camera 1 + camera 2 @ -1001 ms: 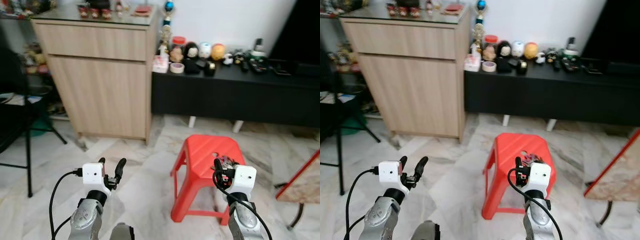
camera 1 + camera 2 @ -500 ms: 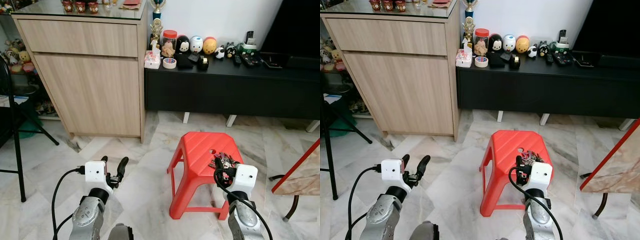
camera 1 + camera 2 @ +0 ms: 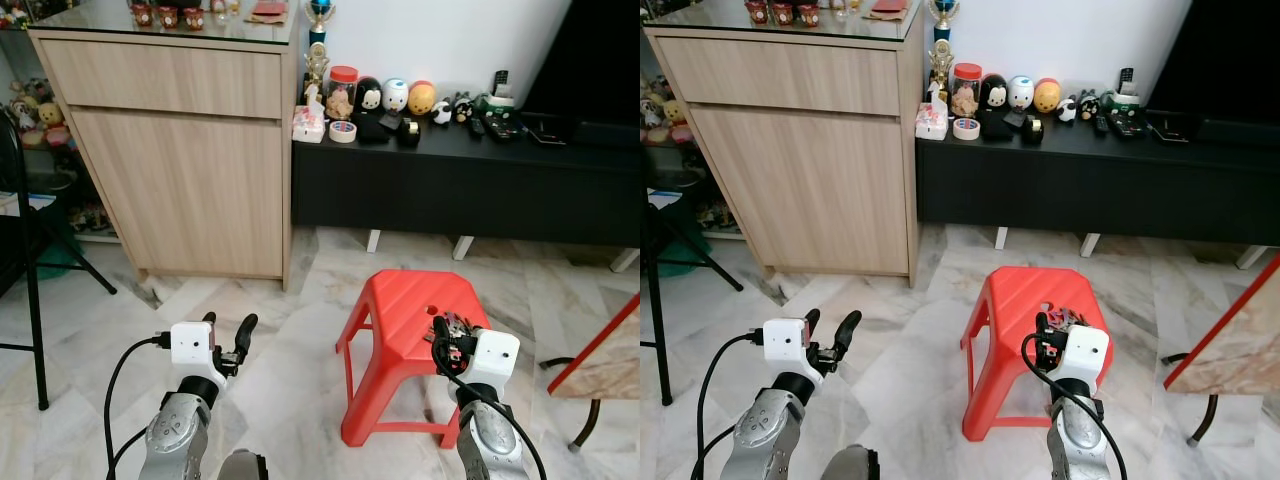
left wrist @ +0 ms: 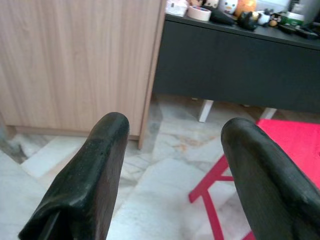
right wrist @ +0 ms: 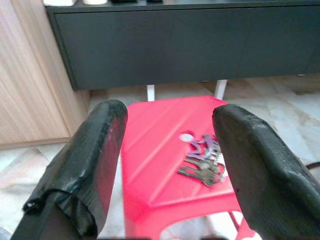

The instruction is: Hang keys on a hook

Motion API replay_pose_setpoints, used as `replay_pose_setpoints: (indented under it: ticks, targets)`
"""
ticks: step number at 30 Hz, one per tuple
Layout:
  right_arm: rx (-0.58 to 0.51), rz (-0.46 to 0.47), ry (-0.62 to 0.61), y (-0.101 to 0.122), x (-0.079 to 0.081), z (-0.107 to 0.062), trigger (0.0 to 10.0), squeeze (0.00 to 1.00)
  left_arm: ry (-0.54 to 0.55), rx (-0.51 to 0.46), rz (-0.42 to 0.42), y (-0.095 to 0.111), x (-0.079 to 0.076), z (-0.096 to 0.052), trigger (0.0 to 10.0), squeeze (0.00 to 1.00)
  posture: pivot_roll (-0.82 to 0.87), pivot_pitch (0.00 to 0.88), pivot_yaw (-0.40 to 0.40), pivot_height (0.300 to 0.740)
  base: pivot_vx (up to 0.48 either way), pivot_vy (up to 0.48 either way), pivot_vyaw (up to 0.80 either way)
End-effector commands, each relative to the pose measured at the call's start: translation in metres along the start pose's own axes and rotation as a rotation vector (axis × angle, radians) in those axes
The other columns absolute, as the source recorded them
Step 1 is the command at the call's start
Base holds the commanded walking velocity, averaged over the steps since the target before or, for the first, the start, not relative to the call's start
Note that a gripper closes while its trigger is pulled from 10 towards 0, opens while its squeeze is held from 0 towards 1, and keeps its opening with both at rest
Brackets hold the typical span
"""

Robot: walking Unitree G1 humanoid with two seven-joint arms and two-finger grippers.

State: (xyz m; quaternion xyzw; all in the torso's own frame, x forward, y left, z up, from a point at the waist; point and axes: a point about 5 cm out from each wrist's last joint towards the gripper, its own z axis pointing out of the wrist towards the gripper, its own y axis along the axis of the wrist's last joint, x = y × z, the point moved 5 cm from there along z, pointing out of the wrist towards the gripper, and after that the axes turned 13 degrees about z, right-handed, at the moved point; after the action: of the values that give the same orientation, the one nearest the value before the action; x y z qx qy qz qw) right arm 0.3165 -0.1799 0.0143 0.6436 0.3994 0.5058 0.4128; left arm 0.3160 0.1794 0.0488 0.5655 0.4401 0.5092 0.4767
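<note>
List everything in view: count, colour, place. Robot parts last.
keys: one bunch, metal with purple, on the red stool's seat
stool: one, red plastic, on the marble floor ahead
cabinet: one, light wood, against the wall at left
low console: one, black, right of the cabinet
figurines: several, mixed colours, on the console top
tape roll: one, white, on the console's left end
left gripper: black jaws open, over the floor
right gripper: black jaws open, short of the keys

Left tool (image 4: 172,165) (fingers parted) faces a wooden cabinet (image 4: 75,60) and red stool (image 4: 280,145).
</note>
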Motion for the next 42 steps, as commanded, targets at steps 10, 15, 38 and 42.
replay_pose_setpoints:
  ticks: [10,15,38,42]
  targets:
    - [0.013,0.002,-0.010,-0.0013,-0.0021,0.0021,10.0,0.00,-0.014,-0.010,0.010,0.0032,-0.0036,0.0023,10.0,0.00,0.03,0.005,-0.085,0.639,0.344,0.000,0.00]
    - [0.002,-0.005,-0.003,0.0001,0.0000,0.0027,10.0,0.00,-0.014,-0.007,0.011,0.0025,-0.0044,0.0021,10.0,0.00,0.03,0.005,-0.085,0.639,0.344,0.000,0.00]
    - [0.010,-0.022,-0.016,-0.0001,-0.0019,0.0050,10.0,0.00,-0.011,-0.005,0.030,0.0034,-0.0035,0.0040,10.0,0.00,0.02,0.041,-0.085,0.639,0.213,-0.013,0.00]
    - [0.007,-0.023,-0.018,0.0012,-0.0025,0.0058,10.0,0.00,-0.015,-0.006,0.032,0.0038,-0.0039,0.0043,10.0,0.00,0.02,0.042,-0.083,0.639,0.000,-0.366,0.00]
